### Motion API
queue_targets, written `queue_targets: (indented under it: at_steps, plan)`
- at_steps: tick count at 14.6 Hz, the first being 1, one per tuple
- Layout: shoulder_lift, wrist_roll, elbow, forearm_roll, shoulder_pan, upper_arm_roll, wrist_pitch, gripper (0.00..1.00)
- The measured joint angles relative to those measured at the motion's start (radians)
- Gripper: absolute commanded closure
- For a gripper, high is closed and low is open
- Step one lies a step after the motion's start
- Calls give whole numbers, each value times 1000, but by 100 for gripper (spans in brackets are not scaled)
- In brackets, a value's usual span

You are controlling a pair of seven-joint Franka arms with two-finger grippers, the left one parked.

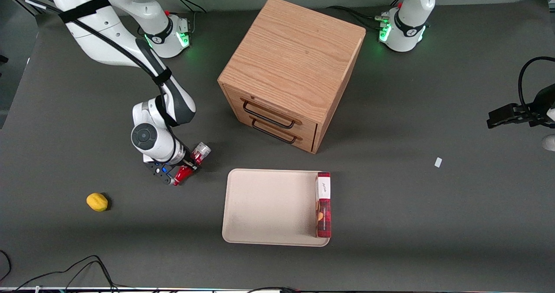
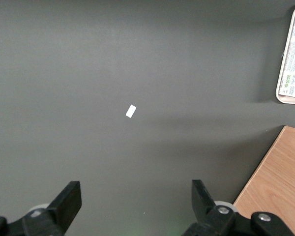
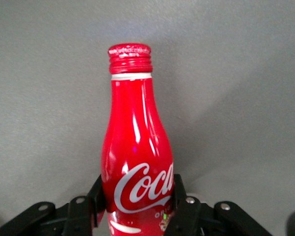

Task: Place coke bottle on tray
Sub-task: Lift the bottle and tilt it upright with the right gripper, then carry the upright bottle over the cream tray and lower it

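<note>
The red coke bottle with white script lies tilted in my gripper, its silver-grey base end toward the drawer cabinet and its red neck toward the front camera. In the right wrist view the bottle sits between the two black fingers, which press on both sides of its body. The gripper is shut on the bottle, just above the table, beside the beige tray toward the working arm's end.
A flat red snack box lies along the tray's edge on the parked arm's side. A wooden drawer cabinet stands farther from the front camera than the tray. A yellow lemon and a small white scrap lie on the table.
</note>
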Motion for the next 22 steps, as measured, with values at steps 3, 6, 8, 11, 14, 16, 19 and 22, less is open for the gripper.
queue_targets:
  at_steps: [3, 6, 8, 11, 14, 16, 19, 22]
  plan:
    - [-19, -15, 84, -12, 0, 1, -116, 100]
    - [-59, -64, 239, -13, 0, 1, -353, 100]
    - [-78, -123, 366, -13, 1, 2, -515, 100]
    - [-84, -259, 565, -13, 1, 14, -699, 100]
    - [-77, -370, 682, -22, 1, 52, -737, 100]
    - [-46, -456, 746, -73, 1, 111, -737, 100]
    - [65, -549, 839, -104, 17, 191, -701, 100]
    - [177, -613, 876, -111, 49, 193, -543, 100]
